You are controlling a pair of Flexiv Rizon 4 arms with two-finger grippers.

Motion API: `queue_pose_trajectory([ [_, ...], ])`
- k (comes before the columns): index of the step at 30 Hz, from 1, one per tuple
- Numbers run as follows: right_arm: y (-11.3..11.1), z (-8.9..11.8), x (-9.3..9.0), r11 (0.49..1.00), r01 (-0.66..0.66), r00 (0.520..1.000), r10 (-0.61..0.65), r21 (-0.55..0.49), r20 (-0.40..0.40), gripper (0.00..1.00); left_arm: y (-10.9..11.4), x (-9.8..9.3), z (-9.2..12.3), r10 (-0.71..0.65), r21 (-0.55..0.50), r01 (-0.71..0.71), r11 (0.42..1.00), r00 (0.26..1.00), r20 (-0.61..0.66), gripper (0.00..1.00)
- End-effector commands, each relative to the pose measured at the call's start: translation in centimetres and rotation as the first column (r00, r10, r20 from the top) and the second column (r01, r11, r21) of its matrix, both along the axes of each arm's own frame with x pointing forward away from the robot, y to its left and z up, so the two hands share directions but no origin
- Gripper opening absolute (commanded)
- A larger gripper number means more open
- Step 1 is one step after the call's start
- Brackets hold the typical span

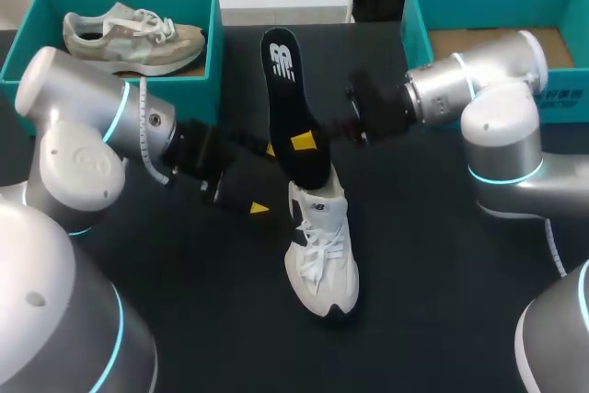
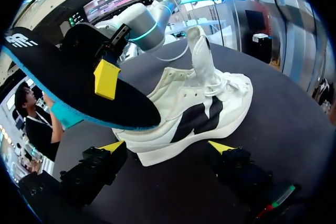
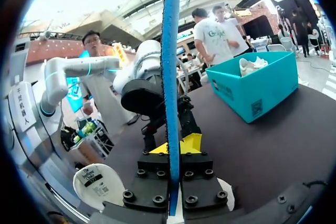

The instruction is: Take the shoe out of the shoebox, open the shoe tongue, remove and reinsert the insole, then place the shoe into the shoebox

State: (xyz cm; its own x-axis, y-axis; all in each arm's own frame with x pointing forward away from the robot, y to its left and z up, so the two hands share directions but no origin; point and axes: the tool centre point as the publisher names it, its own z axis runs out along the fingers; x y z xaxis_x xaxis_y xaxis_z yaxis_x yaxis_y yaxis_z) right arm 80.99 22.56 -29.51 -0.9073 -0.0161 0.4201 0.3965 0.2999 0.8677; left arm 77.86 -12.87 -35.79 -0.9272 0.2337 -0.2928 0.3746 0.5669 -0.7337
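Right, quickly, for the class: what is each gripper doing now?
Left gripper: open, shoe just ahead, not gripped.
Right gripper: closed on the insole.

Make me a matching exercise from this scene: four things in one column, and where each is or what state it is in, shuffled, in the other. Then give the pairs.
Things:
1. black insole
2. white shoe
3. beige shoe
4. left claw

Places or states:
A. standing on the black table
B. lying inside the teal shoebox
C. clamped on edge in the right claw
D. open, beside the white shoe

Pairs: 1-C, 2-A, 3-B, 4-D
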Motion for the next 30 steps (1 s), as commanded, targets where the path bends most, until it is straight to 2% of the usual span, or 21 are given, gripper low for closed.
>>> queue_pose_trajectory([
  [1, -0.8, -1.0, -0.5, 1.000, 0.016, 1.000, -0.016, 0.017, -0.005, 0.00, 0.0, 0.1, -0.1, 0.000, -0.007, 0.000, 1.000, 1.000, 0.000, 1.00],
  [10, -2.0, -1.9, -1.5, 1.000, 0.020, 1.000, -0.020, 0.014, -0.018, 0.00, -0.3, 0.2, 0.0, 0.034, -0.031, -0.035, 0.999, 0.999, -0.031, 1.00],
  [20, -2.0, -3.6, -2.6, 0.999, 0.022, 0.996, -0.019, 0.031, -0.086, 0.00, -1.0, 0.2, 0.0, 0.060, -0.033, -0.062, 0.998, 0.997, -0.050, 1.00],
  [25, -1.9, -4.0, -2.7, 0.999, 0.027, 0.994, -0.023, 0.031, -0.104, 0.00, -1.4, 0.2, -0.1, 0.066, -0.035, -0.068, 0.997, 0.996, -0.055, 1.00],
  [30, -2.3, -3.6, -2.0, 0.999, 0.040, 0.993, -0.036, 0.025, -0.116, 0.00, -1.4, 0.1, -0.1, 0.070, -0.040, -0.073, 0.997, 0.996, -0.059, 1.00],
])
